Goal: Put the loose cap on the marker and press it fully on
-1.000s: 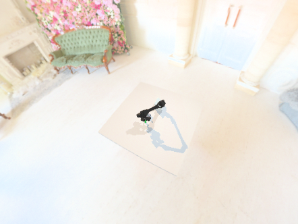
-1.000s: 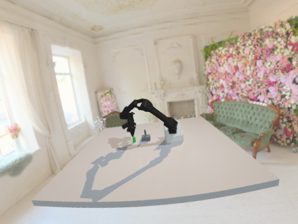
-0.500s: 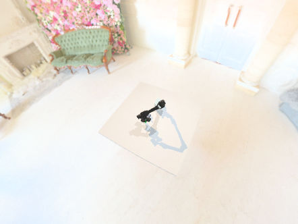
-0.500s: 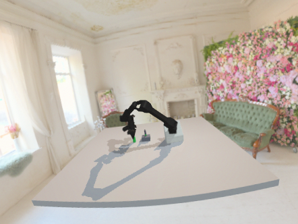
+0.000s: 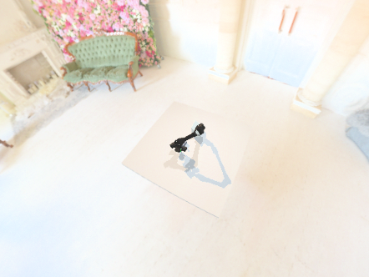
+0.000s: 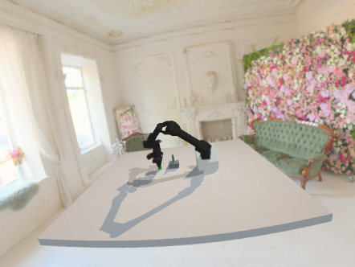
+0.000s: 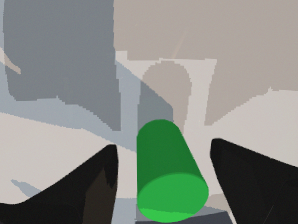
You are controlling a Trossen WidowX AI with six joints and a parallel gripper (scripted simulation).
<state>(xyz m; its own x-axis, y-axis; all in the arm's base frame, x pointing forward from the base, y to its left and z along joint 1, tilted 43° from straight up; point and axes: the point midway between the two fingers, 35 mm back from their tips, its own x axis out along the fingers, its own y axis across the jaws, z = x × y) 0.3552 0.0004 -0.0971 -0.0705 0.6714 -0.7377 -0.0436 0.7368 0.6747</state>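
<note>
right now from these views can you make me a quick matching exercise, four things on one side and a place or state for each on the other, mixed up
Things:
1. cap
2. gripper
3. marker
4. sofa

Places or states:
A. upright in the dark holder block
B. open, fingers either side of the green piece
C. beyond the table, beside the flower wall
D. green, between the two black fingers

Pairs: 1-D, 2-B, 3-A, 4-C
</note>
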